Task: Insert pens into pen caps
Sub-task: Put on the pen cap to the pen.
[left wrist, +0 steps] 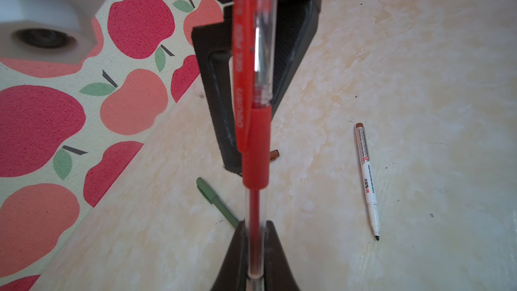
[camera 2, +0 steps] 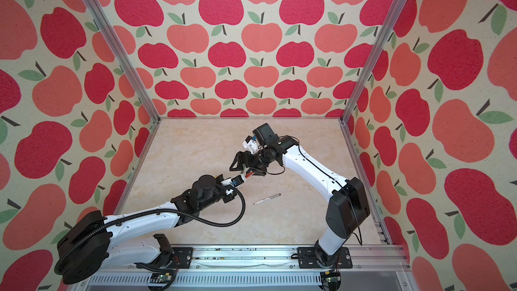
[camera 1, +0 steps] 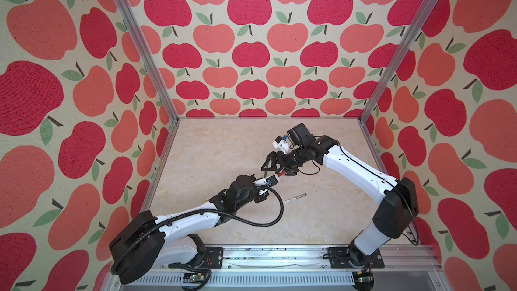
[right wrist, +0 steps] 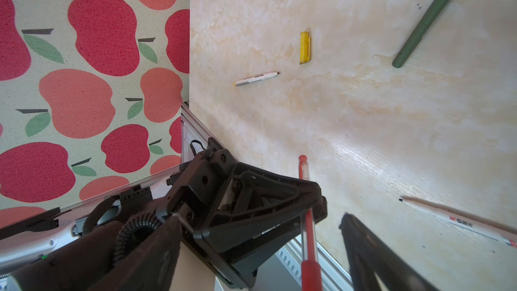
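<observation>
My left gripper point(left wrist: 256, 225) is shut on the clear barrel of the red pen point(left wrist: 254, 163), held in the air over the table's middle. The red cap point(left wrist: 240, 51) sits over the pen's far end. My right gripper point(right wrist: 260, 216) is open, its fingers point(right wrist: 363, 247) standing wide on either side of that capped end without pressing on it. In both top views the two grippers meet there, with the red pen point(camera 1: 280, 175) point(camera 2: 249, 174) between them. On the table lie a white brown-tipped pen point(left wrist: 366, 177), a maroon-brown cap point(left wrist: 274, 154), a yellow cap point(right wrist: 305, 47) and a white yellow-tipped pen point(right wrist: 256, 78).
A dark green pen point(left wrist: 216, 205) lies on the table below the left gripper, seemingly with its green cap on. The brown-tipped pen point(camera 1: 293, 197) lies near the front middle. Apple-print walls and metal posts point(camera 1: 167, 102) close in the marbled table point(camera 1: 223, 146).
</observation>
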`<state>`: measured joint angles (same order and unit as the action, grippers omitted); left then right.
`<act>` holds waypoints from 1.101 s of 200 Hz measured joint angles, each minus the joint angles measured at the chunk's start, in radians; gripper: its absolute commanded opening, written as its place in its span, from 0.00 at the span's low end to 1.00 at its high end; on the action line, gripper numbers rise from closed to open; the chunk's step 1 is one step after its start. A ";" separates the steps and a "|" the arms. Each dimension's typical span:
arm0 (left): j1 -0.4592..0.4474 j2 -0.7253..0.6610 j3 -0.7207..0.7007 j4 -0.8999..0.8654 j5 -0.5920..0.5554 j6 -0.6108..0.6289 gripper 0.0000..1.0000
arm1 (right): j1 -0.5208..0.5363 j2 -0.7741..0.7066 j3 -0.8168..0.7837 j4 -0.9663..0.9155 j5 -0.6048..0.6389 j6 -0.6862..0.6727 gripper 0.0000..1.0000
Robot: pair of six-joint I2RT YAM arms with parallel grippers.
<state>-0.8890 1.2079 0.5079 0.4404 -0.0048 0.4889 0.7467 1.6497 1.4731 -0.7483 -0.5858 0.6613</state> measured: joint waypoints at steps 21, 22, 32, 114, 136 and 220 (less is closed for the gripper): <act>0.000 0.006 0.000 0.005 -0.007 0.000 0.00 | 0.002 0.000 -0.008 0.012 0.000 0.002 0.92; 0.000 0.006 0.000 0.005 -0.007 0.000 0.00 | 0.002 0.000 -0.008 0.013 0.000 0.002 0.92; 0.000 0.006 0.000 0.002 -0.008 0.000 0.00 | 0.002 0.000 -0.016 0.022 0.000 0.003 0.92; 0.000 0.006 0.000 -0.005 -0.008 -0.008 0.00 | 0.001 -0.007 -0.036 0.042 0.027 0.009 0.92; 0.000 0.006 0.000 -0.011 -0.007 -0.011 0.00 | 0.001 -0.008 -0.039 0.045 0.035 0.009 0.92; -0.006 0.006 0.000 -0.044 -0.007 -0.026 0.00 | -0.001 -0.007 -0.077 0.081 0.047 0.023 0.92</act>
<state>-0.8948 1.2137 0.5079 0.3965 -0.0120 0.4625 0.7460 1.6424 1.3960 -0.6674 -0.5392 0.6838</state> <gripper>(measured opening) 0.116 0.916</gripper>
